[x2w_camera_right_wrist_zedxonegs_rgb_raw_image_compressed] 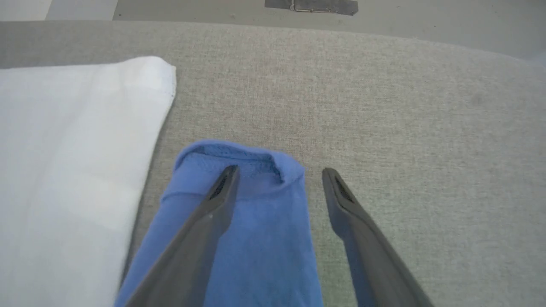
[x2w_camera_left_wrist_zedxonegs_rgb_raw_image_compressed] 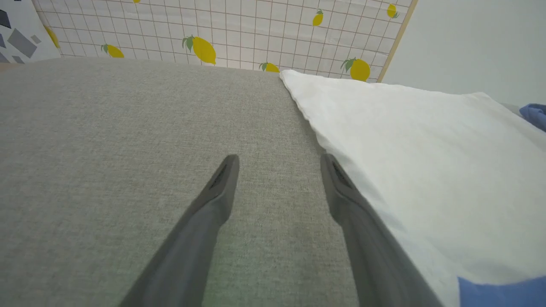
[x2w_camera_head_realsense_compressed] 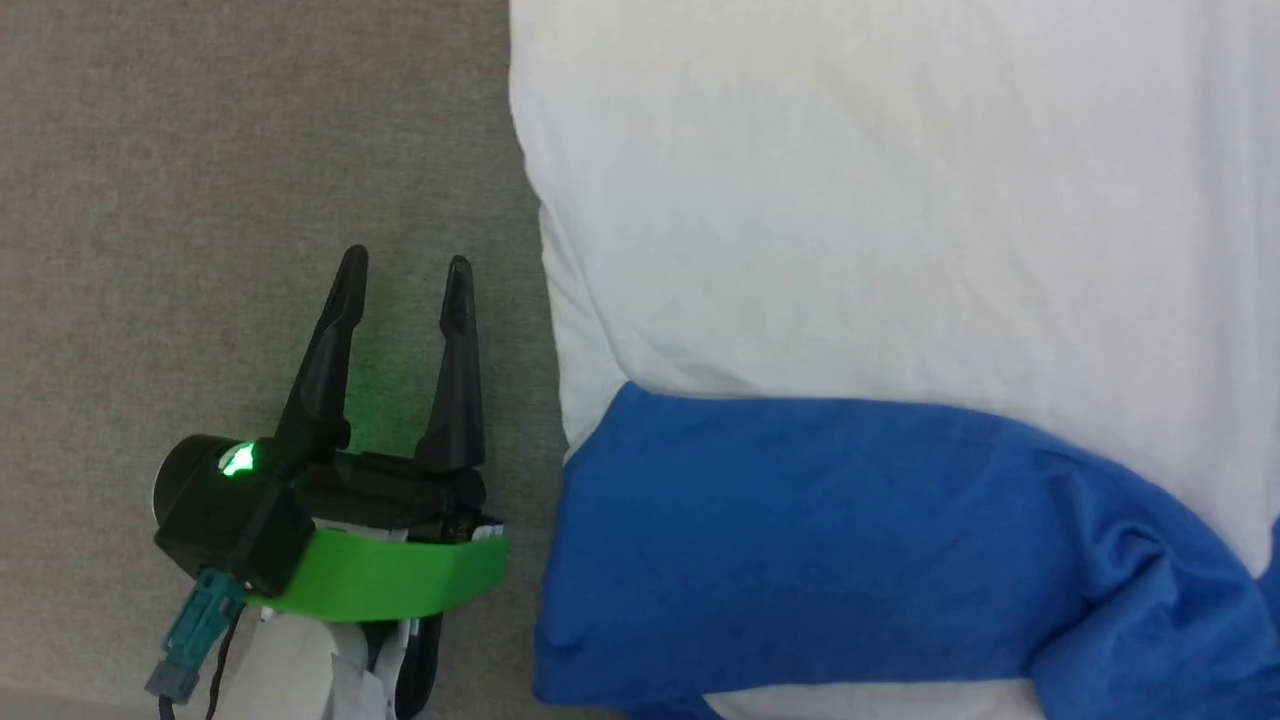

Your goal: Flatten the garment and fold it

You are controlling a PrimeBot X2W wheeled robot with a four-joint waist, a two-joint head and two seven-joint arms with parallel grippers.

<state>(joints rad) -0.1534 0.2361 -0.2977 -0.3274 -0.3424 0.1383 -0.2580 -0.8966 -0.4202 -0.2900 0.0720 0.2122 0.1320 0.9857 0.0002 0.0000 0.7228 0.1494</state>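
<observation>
A: Quick pls, where is the garment [x2w_camera_head_realsense_compressed: 900, 330]?
B: It lies on the grey pad [x2w_camera_head_realsense_compressed: 250, 150]. The white body [x2w_camera_head_realsense_compressed: 850, 150] is spread flat and fills the upper right of head view. One blue sleeve [x2w_camera_head_realsense_compressed: 800, 540] lies across its lower part, on top of the white, w/ wrinkles at the right end.
A: And L gripper [x2w_camera_head_realsense_compressed: 407, 258]?
B: Over the pad, just beside the left edge of the white body, fingers pointing up the view. Jaws stand wide apart, nothing btw them. Green band [x2w_camera_head_realsense_compressed: 390, 580] at the wrist, small green light [x2w_camera_head_realsense_compressed: 237, 460] on.
A: Touches the cloth?
B: In head view a strip of pad shows btw finger and cloth, so they look apart. In L wrist view the finger nearer the cloth overlaps the white edge; there I cannot tell. Behind the pad is a wall [x2w_camera_left_wrist_zedxonegs_rgb_raw_image_compressed: 256, 25] w/ grid and lemons.
A: R gripper [x2w_camera_right_wrist_zedxonegs_rgb_raw_image_compressed: 280, 169]?
B: Also spread wide, holds nothing. It hangs over the end of a blue sleeve: one finger is above the cuff [x2w_camera_right_wrist_zedxonegs_rgb_raw_image_compressed: 256, 160], the other above bare pad just beside it. The cuff opening faces away from the camera. Contact w/ the cloth: cannot tell.
A: White part there too?
B: Yes, a white corner [x2w_camera_right_wrist_zedxonegs_rgb_raw_image_compressed: 162, 76] w/ stitched hem, near the cuff, but a strip of pad separates them.
</observation>
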